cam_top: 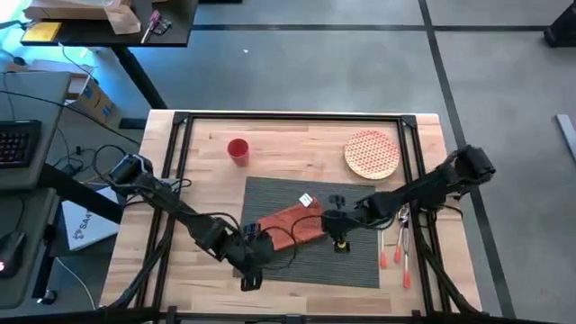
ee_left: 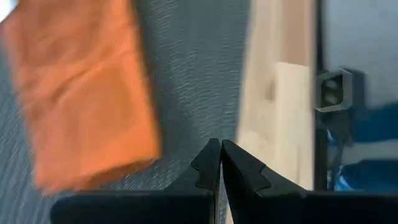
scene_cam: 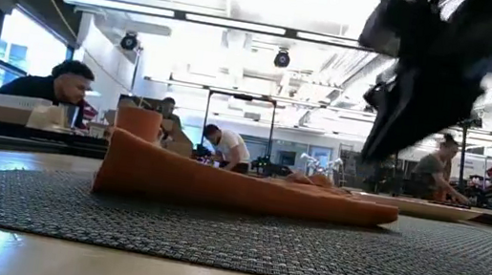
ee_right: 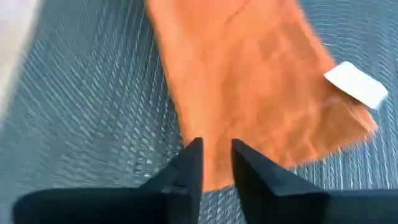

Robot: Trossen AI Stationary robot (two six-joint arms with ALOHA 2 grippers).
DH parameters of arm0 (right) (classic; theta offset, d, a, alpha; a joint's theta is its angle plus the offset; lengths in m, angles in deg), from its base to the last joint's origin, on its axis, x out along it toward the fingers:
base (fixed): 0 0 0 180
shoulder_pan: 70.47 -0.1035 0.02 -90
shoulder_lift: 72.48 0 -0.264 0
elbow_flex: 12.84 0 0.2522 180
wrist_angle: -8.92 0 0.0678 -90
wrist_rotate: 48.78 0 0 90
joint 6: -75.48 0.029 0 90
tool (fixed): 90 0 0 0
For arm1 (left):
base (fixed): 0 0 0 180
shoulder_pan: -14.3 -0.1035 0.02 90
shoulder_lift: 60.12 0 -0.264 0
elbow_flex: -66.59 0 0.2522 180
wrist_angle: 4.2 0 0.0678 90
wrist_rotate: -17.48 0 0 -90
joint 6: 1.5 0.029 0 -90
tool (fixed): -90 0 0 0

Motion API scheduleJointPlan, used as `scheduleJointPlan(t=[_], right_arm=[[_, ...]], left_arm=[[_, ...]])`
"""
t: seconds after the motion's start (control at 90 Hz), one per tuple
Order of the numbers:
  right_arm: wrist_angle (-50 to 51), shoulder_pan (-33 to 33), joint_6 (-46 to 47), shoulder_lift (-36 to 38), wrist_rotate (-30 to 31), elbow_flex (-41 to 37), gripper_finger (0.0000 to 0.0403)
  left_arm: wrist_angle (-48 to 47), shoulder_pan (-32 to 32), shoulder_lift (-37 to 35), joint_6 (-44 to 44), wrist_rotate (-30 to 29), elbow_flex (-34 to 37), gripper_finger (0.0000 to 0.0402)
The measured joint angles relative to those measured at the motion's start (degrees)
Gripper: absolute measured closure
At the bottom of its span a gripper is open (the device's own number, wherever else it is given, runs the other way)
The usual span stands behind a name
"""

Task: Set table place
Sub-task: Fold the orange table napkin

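Observation:
The table place, a dark grey ribbed placemat (cam_top: 360, 261), lies flat on the wooden table (cam_top: 207, 180). A rust-orange napkin (cam_top: 286, 225) with a white tag (ee_right: 357, 84) lies flat on the mat's left half. My left gripper (ee_left: 221, 155) is shut and hovers over the mat's left edge, near its front corner (cam_top: 251, 273). My right gripper (ee_right: 214, 158) stands above one end of the napkin (ee_right: 249, 93), its fingers a narrow gap apart with nothing between them. The low view shows both grippers raised clear of the napkin (scene_cam: 239, 187).
A round patterned plate (cam_top: 372, 154) sits at the table's far right, off the mat. A red cup (cam_top: 238, 150) stands at the far left. Orange-handled cutlery (cam_top: 401, 252) lies along the mat's right edge. A black frame (cam_top: 288, 117) rims the table.

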Motion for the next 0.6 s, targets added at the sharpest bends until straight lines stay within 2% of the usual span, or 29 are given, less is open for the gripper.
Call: scheduleJointPlan(t=[0.067, 0.144, 0.233, 0.289, 0.489, 0.6], right_arm=[[0.93, -0.02, 9.78, 2.64, -0.23, 0.02, 0.0257], [1.96, 0.02, 17.85, 4.36, 0.10, 0.04, 0.0216], [1.69, 0.00, 22.81, 5.16, 0.38, 0.04, 0.0177], [1.62, -0.10, 24.72, 5.14, 0.23, 0.04, 0.0160], [1.87, -0.14, 28.04, 6.00, -6.64, 0.04, 0.0144], [1.87, -1.05, 29.27, 7.78, -7.54, 0.04, 0.0147]], left_arm=[[-3.75, -2.67, 0.08, -4.57, 1.87, 0.01, 0.0400], [-6.51, -6.50, 0.13, -5.82, 1.86, 0.30, 0.0394], [-3.42, -11.45, 0.11, -3.86, 1.05, 1.69, 0.0374], [1.86, -14.33, 0.12, -0.11, 1.42, 3.46, 0.0356], [19.01, -21.34, 1.67, 12.46, 3.82, 11.47, 0.0279], [24.46, -23.35, 4.38, 15.02, 6.13, 13.79, 0.0249]])
